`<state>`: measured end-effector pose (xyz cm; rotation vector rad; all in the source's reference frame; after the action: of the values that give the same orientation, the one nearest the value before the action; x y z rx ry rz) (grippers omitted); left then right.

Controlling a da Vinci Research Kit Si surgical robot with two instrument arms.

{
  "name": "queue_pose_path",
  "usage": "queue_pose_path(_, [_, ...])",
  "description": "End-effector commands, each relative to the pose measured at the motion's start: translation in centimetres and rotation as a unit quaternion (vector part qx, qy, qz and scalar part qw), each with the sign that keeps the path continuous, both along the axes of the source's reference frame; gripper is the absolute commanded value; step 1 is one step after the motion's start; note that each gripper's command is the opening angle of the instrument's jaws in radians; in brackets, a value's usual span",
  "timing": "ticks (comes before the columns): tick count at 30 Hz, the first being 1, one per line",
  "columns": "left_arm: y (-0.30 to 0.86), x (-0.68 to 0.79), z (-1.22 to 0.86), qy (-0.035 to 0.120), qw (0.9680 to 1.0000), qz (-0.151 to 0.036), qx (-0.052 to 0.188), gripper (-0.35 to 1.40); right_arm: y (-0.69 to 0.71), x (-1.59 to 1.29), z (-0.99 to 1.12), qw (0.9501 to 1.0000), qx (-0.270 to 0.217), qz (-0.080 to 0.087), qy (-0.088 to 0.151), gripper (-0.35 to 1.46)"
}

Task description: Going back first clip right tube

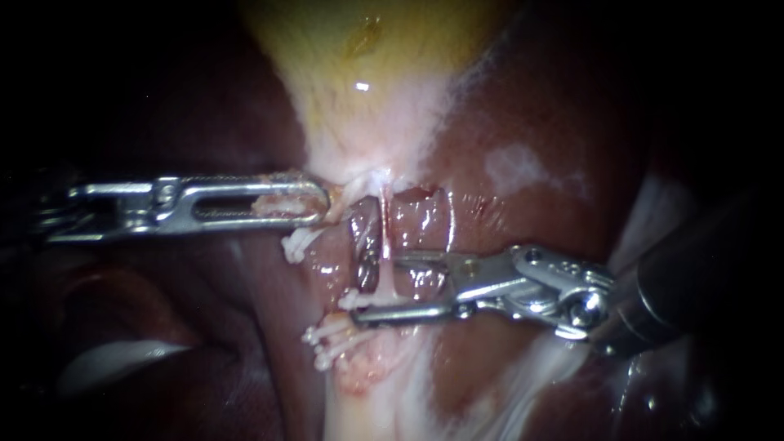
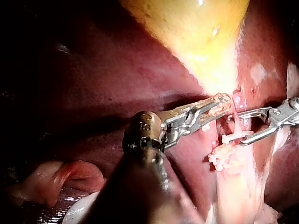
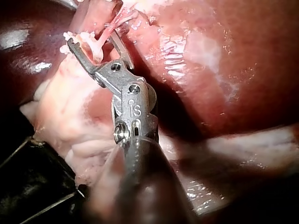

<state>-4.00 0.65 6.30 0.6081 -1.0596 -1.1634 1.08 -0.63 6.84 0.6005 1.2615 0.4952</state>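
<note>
A thin pale tube [image 1: 382, 229] runs down from the yellow gallbladder [image 1: 367, 73] across a dissected window in the liver. My right instrument [image 1: 371, 287] comes in from the right with its jaws open. One jaw lies on each side of the tube, and neither presses it. A small white piece [image 1: 358, 300], possibly a clip, sits across the tube at the lower jaw. It also shows in the left wrist view as a white piece [image 2: 232, 138]. My left instrument [image 1: 321, 204] is shut on tissue at the gallbladder's neck and holds it to the left.
Dark red liver [image 1: 523, 106] surrounds the window. White clips hang below the right instrument's jaws, and more clips [image 1: 294, 245] under the left instrument's tip. Pale tissue [image 1: 384, 400] continues downward. A black edge [image 3: 32, 186] lies beside the right shaft.
</note>
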Motion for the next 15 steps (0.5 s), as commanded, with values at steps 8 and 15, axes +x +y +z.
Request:
queue_pose_path(8, [0.0, 0.01, 0.0, 0.0, 1.0, 0.0, 0.0, -0.35, 0.16, -0.39, -0.2, 0.9982, -0.055, -0.02, 0.012, 0.5])
queue_pose_path(15, [0.0, 0.01, 0.0, 0.0, 1.0, 0.0, 0.0, -0.35, 0.43, -0.75, -0.58, 0.9953, -0.09, -0.029, 0.017, 0.5])
